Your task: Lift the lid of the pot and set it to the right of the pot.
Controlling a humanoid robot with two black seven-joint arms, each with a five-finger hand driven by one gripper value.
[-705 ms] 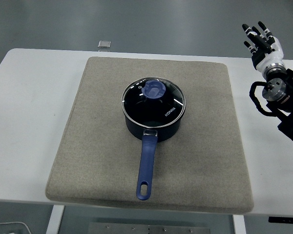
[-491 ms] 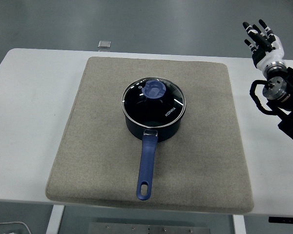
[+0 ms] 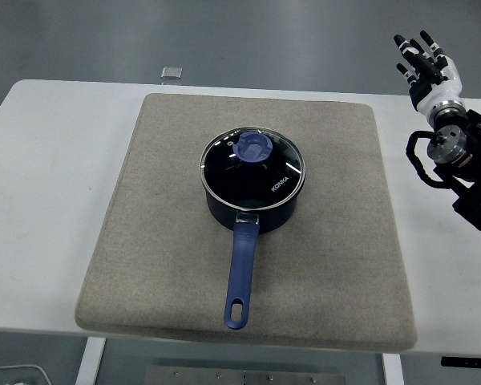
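A dark blue pot [image 3: 253, 207] stands in the middle of a grey mat [image 3: 160, 200], its blue handle [image 3: 241, 273] pointing toward the near edge. A glass lid [image 3: 281, 171] with a blue knob [image 3: 252, 148] sits on the pot. My right hand [image 3: 423, 66] is raised at the far right, above the table's back right corner, fingers spread and holding nothing. It is well to the right of the pot. My left arm is out of view.
The white table [image 3: 48, 184] extends left and right of the mat. A small grey square object [image 3: 171, 73] lies at the table's far edge. The mat has free room to the right of the pot [image 3: 345, 200].
My right hand has shifted slightly up and to the left. The pot and lid have not moved.
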